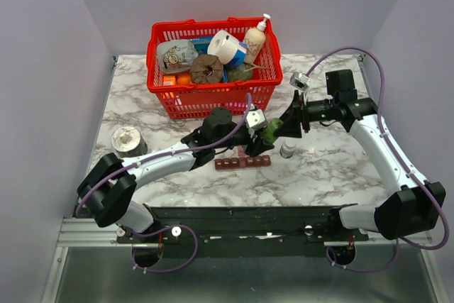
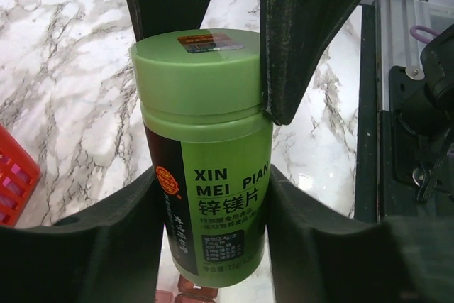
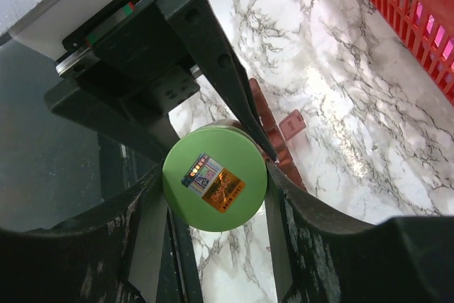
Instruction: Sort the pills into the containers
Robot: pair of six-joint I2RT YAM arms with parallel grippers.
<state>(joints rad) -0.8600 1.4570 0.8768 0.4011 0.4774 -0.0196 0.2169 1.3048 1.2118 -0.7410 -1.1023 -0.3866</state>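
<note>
Evidently the green bottle (image 1: 273, 128) is clamped by its body in the left gripper (image 1: 262, 135) while its cap (image 3: 215, 186) is pinched by the right gripper (image 1: 284, 125), presumably so it can be unscrewed; the containers (image 1: 243, 163) are laid at seven o'clock of it, near for filling.

green bottle (image 3: 215, 185) in right tool (image 3: 213, 175), containers (image 3: 268, 124) beyond

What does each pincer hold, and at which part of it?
The left pincer clamps the green bottle by its body; the right pincer grips its cap.
</note>
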